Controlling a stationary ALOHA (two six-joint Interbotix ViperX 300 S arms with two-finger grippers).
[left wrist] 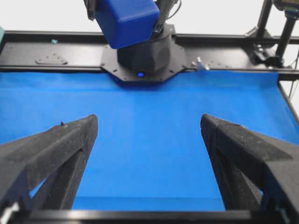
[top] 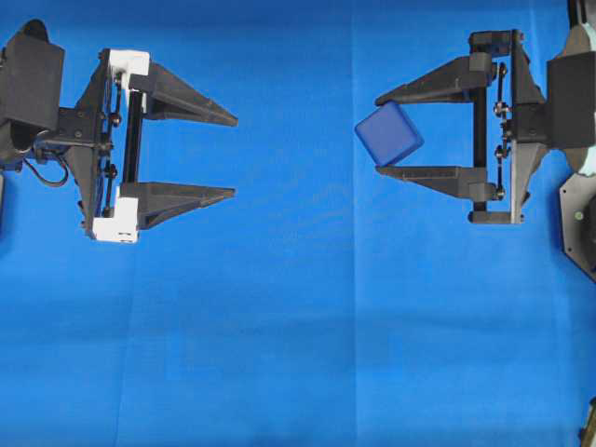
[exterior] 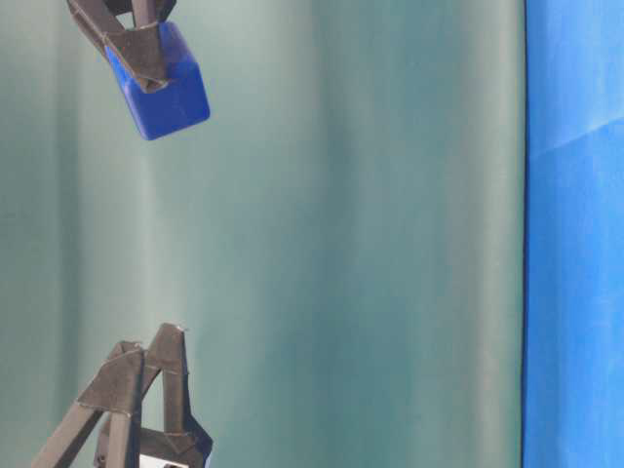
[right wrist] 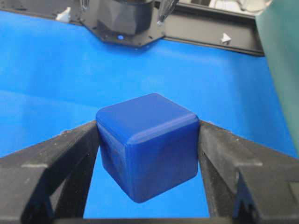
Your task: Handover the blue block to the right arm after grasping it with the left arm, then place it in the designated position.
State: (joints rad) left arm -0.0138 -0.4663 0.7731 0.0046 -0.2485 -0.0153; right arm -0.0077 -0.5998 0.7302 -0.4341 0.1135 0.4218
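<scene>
Blue cloth [top: 298, 326] below — blue block [top: 389, 134] clenched between right arm [top: 376, 133] jaws, left arm [top: 234, 156] jaws wide apart.

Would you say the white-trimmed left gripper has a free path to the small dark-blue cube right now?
Probably yes: only bare blue cloth separates the open left gripper from the cube, though the all-black right gripper clamps it.
</scene>
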